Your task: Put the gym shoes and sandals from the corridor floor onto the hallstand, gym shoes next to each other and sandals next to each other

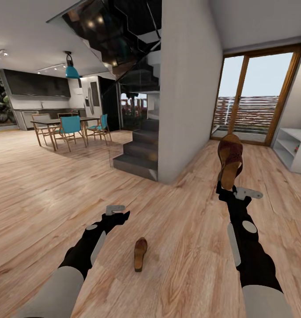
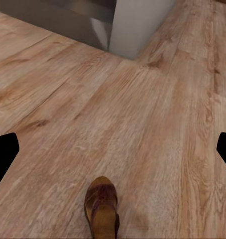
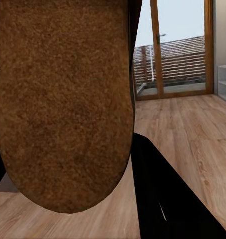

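My right gripper (image 1: 225, 187) is shut on one brown sandal (image 1: 230, 162) and holds it upright, well above the corridor floor (image 1: 177, 221). In the right wrist view that sandal's tan sole (image 3: 63, 99) sits close to the camera beside a black finger (image 3: 163, 199). The other sandal (image 1: 140, 254) lies on the planks between my arms. My left gripper (image 1: 119, 212) hangs open just left of and above it. In the left wrist view this sandal (image 2: 101, 209) lies short of the open gripper (image 2: 113, 149). The gym shoes are out of view.
A low white open-shelf unit (image 1: 295, 149) stands at the far right beside glass doors (image 1: 256, 99); I cannot tell whether it is the hallstand. A white wall corner (image 1: 186, 88) and dark stairs (image 1: 139, 152) lie ahead. A dining table with chairs (image 1: 71, 126) is far left.
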`<state>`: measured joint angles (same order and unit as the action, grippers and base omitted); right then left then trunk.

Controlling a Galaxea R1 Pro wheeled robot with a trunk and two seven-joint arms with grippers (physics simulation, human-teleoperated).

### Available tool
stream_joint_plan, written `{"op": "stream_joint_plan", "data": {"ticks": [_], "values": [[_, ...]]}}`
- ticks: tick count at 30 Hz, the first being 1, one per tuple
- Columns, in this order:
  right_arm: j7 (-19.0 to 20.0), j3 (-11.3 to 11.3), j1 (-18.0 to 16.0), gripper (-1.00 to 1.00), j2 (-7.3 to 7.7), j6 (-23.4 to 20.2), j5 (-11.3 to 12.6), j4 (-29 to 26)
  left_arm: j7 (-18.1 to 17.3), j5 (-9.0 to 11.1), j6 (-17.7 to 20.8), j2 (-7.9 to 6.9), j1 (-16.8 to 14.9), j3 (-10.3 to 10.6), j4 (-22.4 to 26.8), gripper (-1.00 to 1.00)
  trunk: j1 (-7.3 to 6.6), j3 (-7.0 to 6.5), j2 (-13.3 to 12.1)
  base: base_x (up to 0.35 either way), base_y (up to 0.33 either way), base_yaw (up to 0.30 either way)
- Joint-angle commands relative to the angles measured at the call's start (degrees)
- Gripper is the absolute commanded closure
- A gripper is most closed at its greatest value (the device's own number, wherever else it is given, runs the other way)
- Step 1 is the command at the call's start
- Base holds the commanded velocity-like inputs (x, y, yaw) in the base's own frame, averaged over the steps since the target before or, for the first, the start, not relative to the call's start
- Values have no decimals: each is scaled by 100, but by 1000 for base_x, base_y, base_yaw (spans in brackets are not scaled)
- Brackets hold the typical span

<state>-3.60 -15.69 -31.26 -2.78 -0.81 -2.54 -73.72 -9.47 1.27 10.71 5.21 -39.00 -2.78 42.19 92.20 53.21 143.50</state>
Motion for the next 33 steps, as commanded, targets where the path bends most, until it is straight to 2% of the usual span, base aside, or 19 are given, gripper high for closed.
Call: {"op": "stream_joint_plan", "data": {"ticks": [1,16,18,22,24,25,26,27,28,33], "values": [[-9,-5,-3,100,-3,-7,-8,-2,-38,13,45,7,-2,-29,10,-100,2,6,3,291,-227,0],[-3,-4,-4,100,-4,-7,-10,-4,-38,14,45,7,-2,-32,10,-100,2,6,3,296,-136,0],[-6,8,-3,100,-1,-113,-10,-10,-41,13,41,5,4,-38,14,-100,2,6,3,22,-4,0],[-8,13,-4,100,-2,-702,-1,-11,-37,8,39,-8,6,-39,16,-100,2,6,3,8,-1,0],[-11,11,-5,100,0,-1318,6,-8,-32,1,21,-35,6,-39,11,-100,2,6,3,3,0,0],[-13,11,-7,100,1,-1472,6,-9,-30,0,5,-48,8,-39,8,-100,2,6,3,2,0,0],[-12,12,-12,100,-1,-1889,9,-13,-25,-2,-94,-84,15,-39,-2,-100,2,6,3,0,0,0],[-12,12,-14,100,-2,-2004,11,-18,-24,-2,-152,-93,17,-39,-5,-100,2,6,3,0,0,0],[-4,13,-17,100,-3,-2250,14,-57,-22,-2,-375,-109,24,-34,-18,-100,2,6,3,0,0,0],[6,82,-20,100,1,-2485,13,-327,-14,-5,-1036,-114,31,-29,-381,-100,2,6,3,0,0,0]]}}
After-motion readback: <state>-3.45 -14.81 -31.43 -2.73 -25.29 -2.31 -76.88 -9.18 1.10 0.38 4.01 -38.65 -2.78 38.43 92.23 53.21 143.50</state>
